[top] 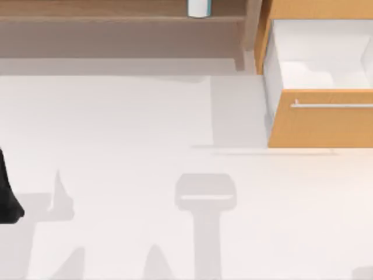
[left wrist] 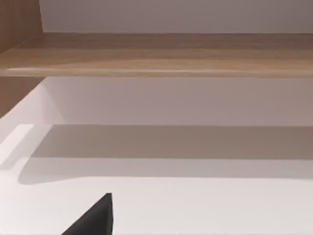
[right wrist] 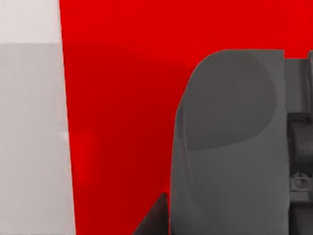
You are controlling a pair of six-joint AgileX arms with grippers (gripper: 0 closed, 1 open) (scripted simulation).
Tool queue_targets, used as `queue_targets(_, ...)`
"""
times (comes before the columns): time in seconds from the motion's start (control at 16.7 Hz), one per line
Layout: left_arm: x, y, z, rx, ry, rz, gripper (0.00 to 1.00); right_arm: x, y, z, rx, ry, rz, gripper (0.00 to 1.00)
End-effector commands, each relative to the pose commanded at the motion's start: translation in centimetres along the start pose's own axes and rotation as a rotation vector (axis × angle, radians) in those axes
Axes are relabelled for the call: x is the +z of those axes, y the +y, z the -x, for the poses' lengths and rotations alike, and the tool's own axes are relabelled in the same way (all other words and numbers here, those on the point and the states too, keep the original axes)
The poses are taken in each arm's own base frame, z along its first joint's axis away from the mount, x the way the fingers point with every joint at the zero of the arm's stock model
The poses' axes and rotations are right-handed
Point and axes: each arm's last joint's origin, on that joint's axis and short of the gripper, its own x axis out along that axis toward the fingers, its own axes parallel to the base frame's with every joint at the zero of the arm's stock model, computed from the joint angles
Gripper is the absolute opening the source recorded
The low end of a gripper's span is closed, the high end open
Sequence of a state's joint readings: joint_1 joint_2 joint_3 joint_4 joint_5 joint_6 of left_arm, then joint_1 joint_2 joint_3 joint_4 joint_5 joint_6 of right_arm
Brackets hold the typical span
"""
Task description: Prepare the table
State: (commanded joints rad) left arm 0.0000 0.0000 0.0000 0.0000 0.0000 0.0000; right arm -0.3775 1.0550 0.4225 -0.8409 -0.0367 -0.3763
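The white table [top: 116, 128] spans the top view, with soft arm shadows across its near half. A black part of my left arm [top: 8, 192] juts in at the table's left edge. In the left wrist view, a black tip of my left gripper [left wrist: 93, 219] hangs over the table [left wrist: 205, 205], facing the brown shelf board [left wrist: 156, 56]. The right wrist view is very close to a bright red surface [right wrist: 117, 122], with a grey rounded body [right wrist: 225, 147] in front of it and a dark tip of my right gripper [right wrist: 155, 219] at its foot.
A brown wooden shelf [top: 116, 23] runs along the back, with a white and teal cylinder [top: 198, 7] on it. At the back right the orange-wood drawer [top: 320, 119] stands pulled out, showing a white inside [top: 317, 55] and a silver bar handle [top: 332, 105].
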Motion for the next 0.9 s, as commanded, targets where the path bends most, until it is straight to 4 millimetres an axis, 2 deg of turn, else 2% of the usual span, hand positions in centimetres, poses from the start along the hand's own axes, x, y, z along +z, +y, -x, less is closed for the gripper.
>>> queue_targets(0.3,0.0,0.0,0.0,0.0,0.0,0.0,1.0,0.0,0.0,0.0,0.0,0.0,0.0,0.98)
queue_targets(0.9,0.0,0.0,0.0,0.0,0.0,0.0,1.0,0.01,0.0,0.02,0.0,-0.001,0.0,1.0)
